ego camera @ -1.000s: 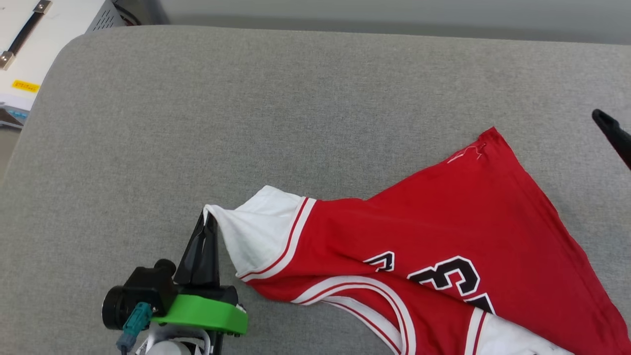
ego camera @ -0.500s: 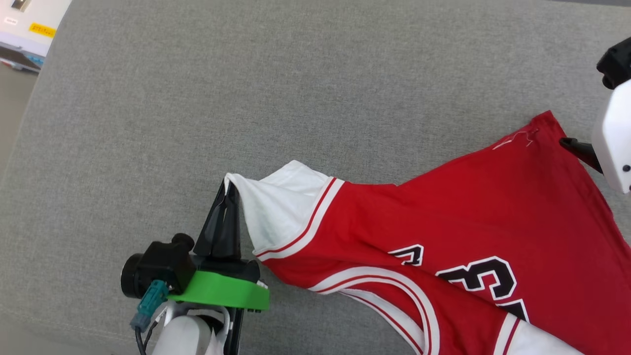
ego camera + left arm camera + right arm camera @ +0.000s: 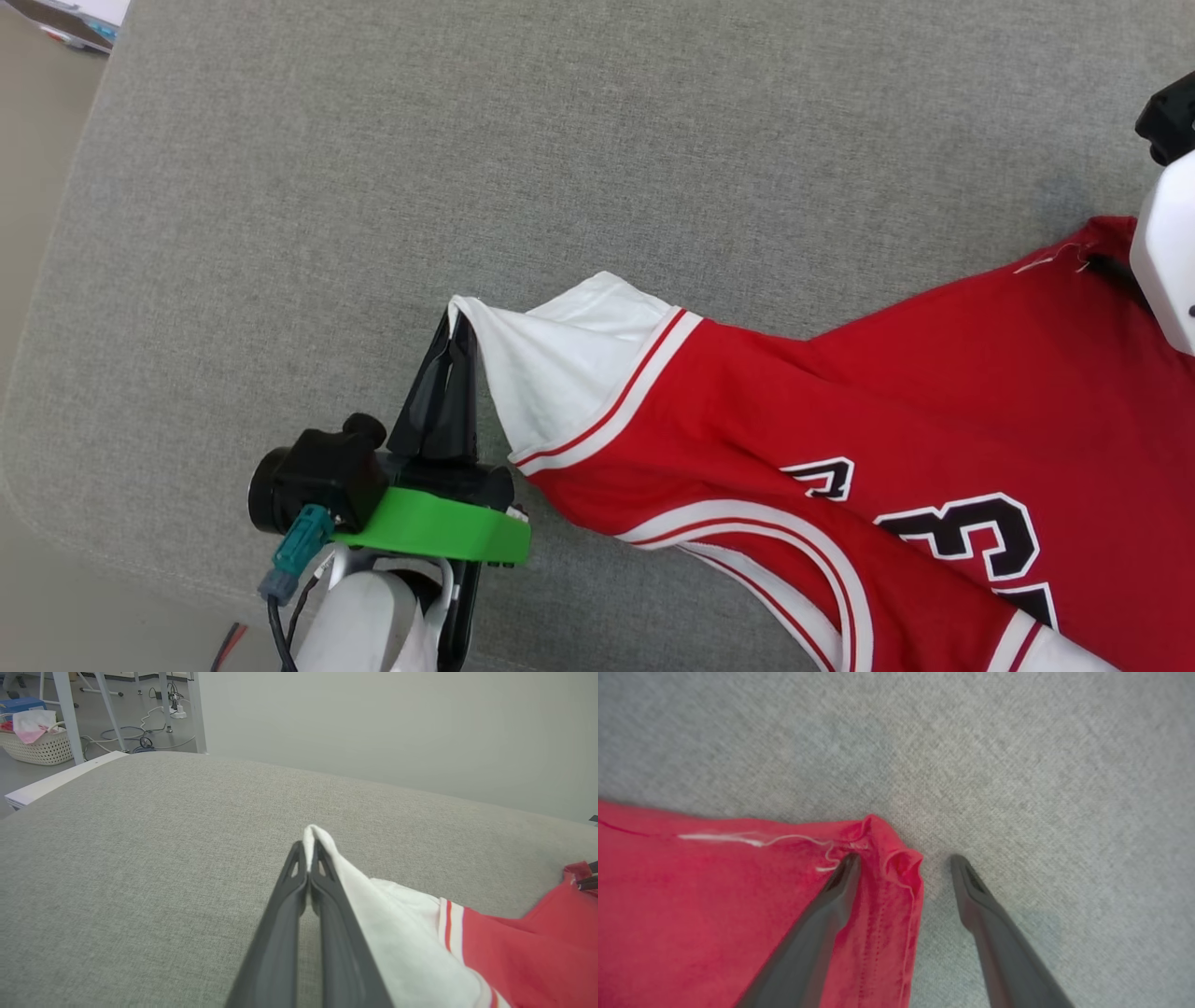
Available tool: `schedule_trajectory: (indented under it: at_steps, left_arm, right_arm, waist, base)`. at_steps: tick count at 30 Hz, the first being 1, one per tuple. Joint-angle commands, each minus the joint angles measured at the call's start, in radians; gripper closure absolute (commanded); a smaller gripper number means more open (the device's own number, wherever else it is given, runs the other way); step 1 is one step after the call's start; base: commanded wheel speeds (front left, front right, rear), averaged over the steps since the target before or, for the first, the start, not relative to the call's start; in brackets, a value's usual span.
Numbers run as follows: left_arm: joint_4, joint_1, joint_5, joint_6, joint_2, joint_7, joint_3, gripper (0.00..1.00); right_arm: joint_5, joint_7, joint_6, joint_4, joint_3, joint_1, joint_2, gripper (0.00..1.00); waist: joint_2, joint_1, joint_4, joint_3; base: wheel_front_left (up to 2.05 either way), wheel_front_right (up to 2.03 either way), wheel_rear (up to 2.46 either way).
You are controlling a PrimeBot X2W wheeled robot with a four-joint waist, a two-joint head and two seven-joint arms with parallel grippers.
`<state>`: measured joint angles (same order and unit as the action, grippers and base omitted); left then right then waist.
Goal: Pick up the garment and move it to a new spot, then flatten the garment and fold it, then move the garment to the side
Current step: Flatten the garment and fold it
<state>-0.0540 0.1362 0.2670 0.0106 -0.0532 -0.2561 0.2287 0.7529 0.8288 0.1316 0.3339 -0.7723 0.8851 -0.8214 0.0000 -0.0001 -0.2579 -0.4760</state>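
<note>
Right, my left tool (image 3: 459, 327) is clamped shut on the tip of the white sleeve (image 3: 569, 373) of the shirt (image 3: 840, 401). In the left wrist view its two dark fingers (image 3: 327, 933) are pressed together, with a small fold of white cloth poking out past the tips. The sleeve is drawn to a point towards the left and lifts a little off the grey cushion (image 3: 373, 187) where I hold it.

The shirt lies on the near right part of the cushion, spread out from the sleeve towards the far right. Its red-and-white striped trim (image 3: 611, 406) runs across where the sleeve meets the red body. Part of the black, white-edged print (image 3: 971, 541) shows near the right edge of the head view.

My right tool (image 3: 904, 858) stands wide open over the far right corner (image 3: 901, 863) of the red cloth. One finger sits over the shirt, the other over bare cushion, and the curled corner lies between them. I cannot tell whether either tip is pressing down. A loose white thread (image 3: 752, 840) lies along the edge just beside that corner.

Beyond the cushion's far left, a pale basket (image 3: 37, 746) and some cables (image 3: 149, 742) sit on the floor.
</note>
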Motion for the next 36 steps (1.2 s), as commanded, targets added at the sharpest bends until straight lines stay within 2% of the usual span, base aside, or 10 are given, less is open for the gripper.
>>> schedule_trajectory:
  at_steps: [1, 2, 3, 11, 12, 13, 20, 29, 36]
  left_arm:
    - [0.002, 0.016, 0.005, 0.005, 0.003, -0.006, -0.004, 1.00]
    - [0.005, 0.014, 0.004, 0.005, 0.003, -0.006, -0.007, 1.00]
    - [0.007, 0.012, 0.003, 0.005, 0.003, -0.006, -0.010, 1.00]
    - [0.035, -0.010, -0.021, -0.018, 0.003, -0.006, -0.038, 1.00]
    - [0.037, -0.015, -0.027, -0.022, 0.003, -0.006, -0.045, 1.00]
    - [0.038, -0.028, -0.046, -0.034, 0.003, -0.006, -0.061, 1.00]
    - [0.021, -0.045, -0.098, -0.067, 0.003, -0.006, -0.113, 1.00]
    - [-0.086, 0.035, -0.127, -0.090, 0.003, -0.006, -0.188, 1.00]
    - [-0.137, 0.181, -0.138, -0.115, -0.022, -0.006, -0.207, 1.00]
  right_arm:
    - [0.013, -0.001, -0.001, 0.046, -0.062, -0.058, 0.025, 0.00]
    - [0.020, -0.014, -0.001, 0.047, -0.074, -0.054, 0.023, 0.76]
    - [0.024, -0.026, -0.001, 0.048, -0.083, -0.049, 0.021, 1.00]
    - [0.069, -0.179, -0.001, 0.062, -0.130, 0.003, 0.037, 1.00]
    - [0.078, -0.208, -0.001, 0.060, -0.131, 0.008, 0.042, 1.00]
    - [0.099, -0.292, -0.001, 0.049, -0.133, 0.018, 0.047, 1.00]
    - [0.160, -0.486, -0.001, 0.013, -0.098, 0.006, 0.054, 1.00]
    - [0.169, -0.709, -0.001, -0.042, 0.026, -0.027, 0.075, 1.00]
    - [0.120, -0.819, -0.001, -0.055, 0.191, -0.045, 0.116, 1.00]
  waist:
    - [0.0000, 0.0001, 0.001, 0.003]
    - [0.0000, 0.0001, 0.005, 0.007]
    - [0.0000, 0.0001, 0.008, 0.012]
    - [0.0000, 0.0001, 0.044, 0.093]
    - [0.0000, 0.0001, 0.051, 0.109]
    - [0.0000, 0.0001, 0.067, 0.148]
    - [0.0000, 0.0001, 0.114, 0.229]
    - [0.0000, 0.0001, 0.173, 0.304]
    - [0.0000, 0.0001, 0.205, 0.335]
  base:
    - [0.00, 0.00, 0.00]
    - [0.00, 0.00, 0.00]
    - [0.00, 0.00, 0.00]
    - [0.00, 0.00, 0.00]
    - [0.00, 0.00, 0.00]
    - [0.00, 0.00, 0.00]
    - [0.00, 0.00, 0.00]
    - [0.00, 0.00, 0.00]
    - [0.00, 0.00, 0.00]
